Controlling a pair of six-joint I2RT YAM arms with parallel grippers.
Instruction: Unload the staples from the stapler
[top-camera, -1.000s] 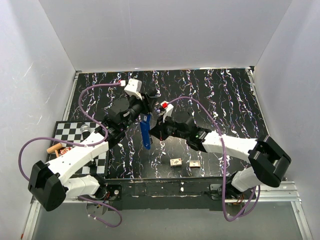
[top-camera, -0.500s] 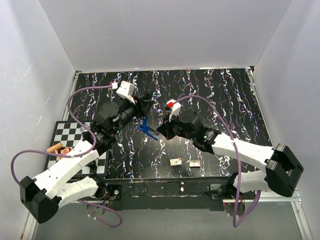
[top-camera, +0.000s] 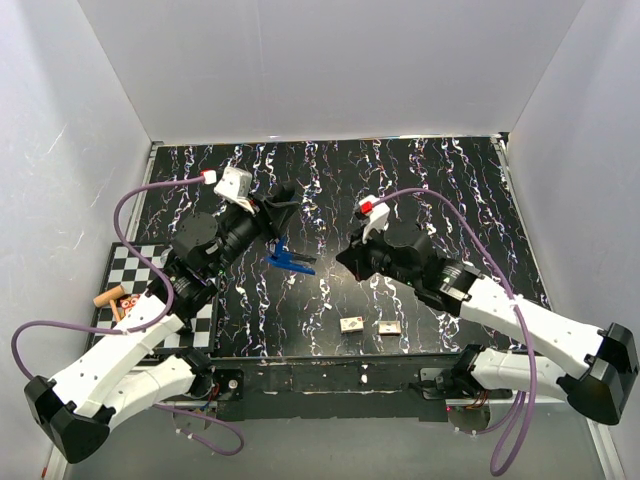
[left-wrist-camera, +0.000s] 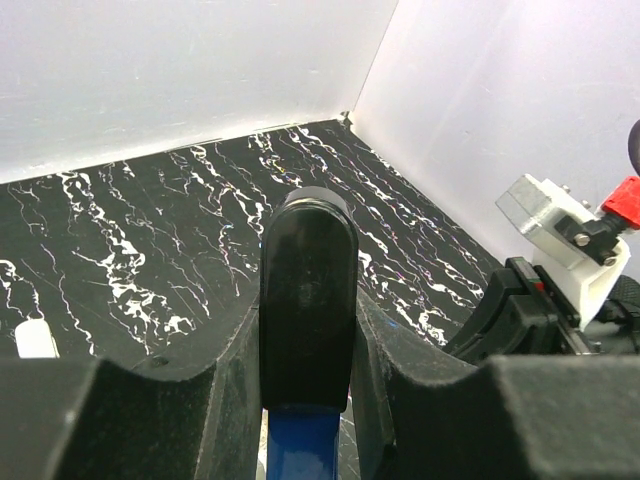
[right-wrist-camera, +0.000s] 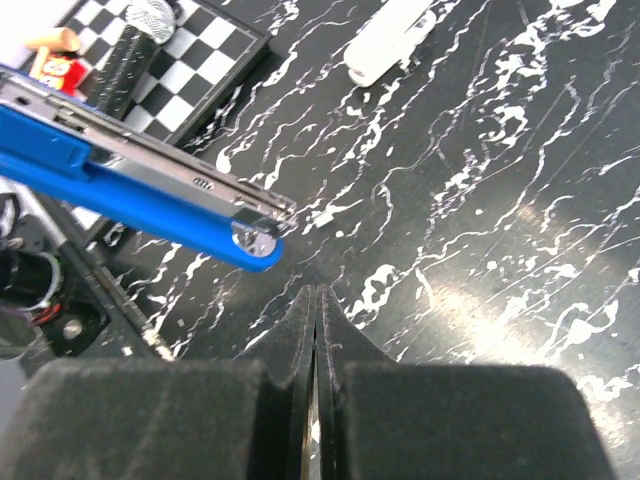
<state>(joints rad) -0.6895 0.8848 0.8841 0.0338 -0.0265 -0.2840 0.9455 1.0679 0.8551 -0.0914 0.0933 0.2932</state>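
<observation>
**Top external:** the left arm angles from lower left toward centre. Its left gripper (top-camera: 279, 225) is clamped on the blue stapler (top-camera: 291, 261), left of centre over the black marbled table (top-camera: 450, 190). The right arm extends from lower right, and the right gripper (top-camera: 347, 260) is pressed together and empty, beside the stapler.

**Left wrist:** the fingers (left-wrist-camera: 400, 390) pinch the stapler's black end at centre.

**Right wrist:** the joined fingertips (right-wrist-camera: 298, 330) sit at lower centre. The stapler's blue tip lies toward the upper left.

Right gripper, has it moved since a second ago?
Yes. The right gripper has pulled back rightward from the blue stapler, its jaws now in line with the left small block instead of left of it.
</observation>
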